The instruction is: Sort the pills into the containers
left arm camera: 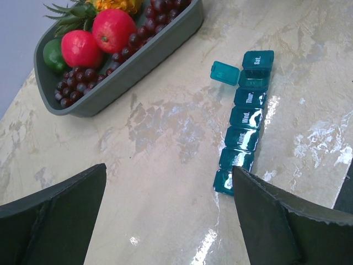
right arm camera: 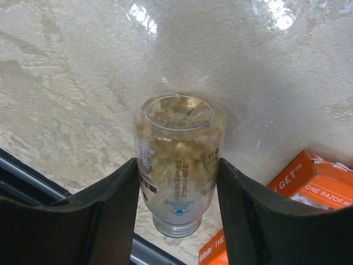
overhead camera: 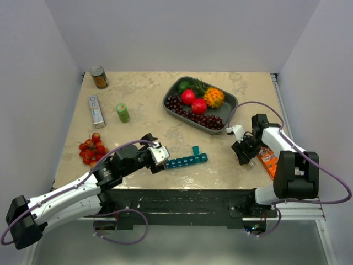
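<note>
Teal containers (left arm camera: 245, 118) read Sat., Thur., Wed.; orange box (right arm camera: 315, 185) reads "ONE RAZOR".

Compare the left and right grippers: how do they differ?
The left gripper is wide open, holding nothing; the right gripper is closed on the bottle of pills. The left gripper is at the organiser's end; the right gripper is beside the orange box. Only the right gripper hangs low over the table.

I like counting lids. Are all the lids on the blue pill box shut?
No, one lid on the pill box stands flipped open, near the Sat. end.
</note>
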`<control>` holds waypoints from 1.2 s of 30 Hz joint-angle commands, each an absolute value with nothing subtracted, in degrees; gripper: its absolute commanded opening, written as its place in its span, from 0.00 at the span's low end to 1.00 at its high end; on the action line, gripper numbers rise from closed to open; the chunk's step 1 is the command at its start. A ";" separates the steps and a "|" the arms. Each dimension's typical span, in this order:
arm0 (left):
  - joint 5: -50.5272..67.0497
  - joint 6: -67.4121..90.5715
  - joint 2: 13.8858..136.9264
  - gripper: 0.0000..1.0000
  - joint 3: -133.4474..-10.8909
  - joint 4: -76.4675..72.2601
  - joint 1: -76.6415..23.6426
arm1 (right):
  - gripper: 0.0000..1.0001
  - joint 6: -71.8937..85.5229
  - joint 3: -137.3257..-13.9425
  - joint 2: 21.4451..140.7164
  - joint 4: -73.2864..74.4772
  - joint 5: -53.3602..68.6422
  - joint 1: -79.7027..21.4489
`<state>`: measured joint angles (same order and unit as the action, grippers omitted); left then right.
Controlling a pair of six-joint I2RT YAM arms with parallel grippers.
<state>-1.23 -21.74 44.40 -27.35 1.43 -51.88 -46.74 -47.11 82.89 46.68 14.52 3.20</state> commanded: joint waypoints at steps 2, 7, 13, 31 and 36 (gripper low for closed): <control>-2.90 -21.01 44.30 1.00 -27.60 -0.70 -51.68 | 0.37 -42.81 -48.16 85.33 44.74 16.26 2.81; -3.87 -20.39 43.95 1.00 -27.33 -1.40 -51.68 | 0.17 -39.91 -50.62 85.87 46.23 19.42 2.90; -4.83 -19.07 43.42 1.00 -27.33 -2.11 -51.59 | 0.14 -39.37 -53.52 82.88 47.98 19.51 2.99; 11.93 -0.57 48.23 1.00 -28.83 -21.77 -50.62 | 0.12 -39.04 -67.75 77.61 58.10 38.28 2.99; 13.98 15.00 57.55 1.00 -30.93 -41.26 -51.15 | 0.12 -31.74 -71.27 78.57 54.41 50.61 2.90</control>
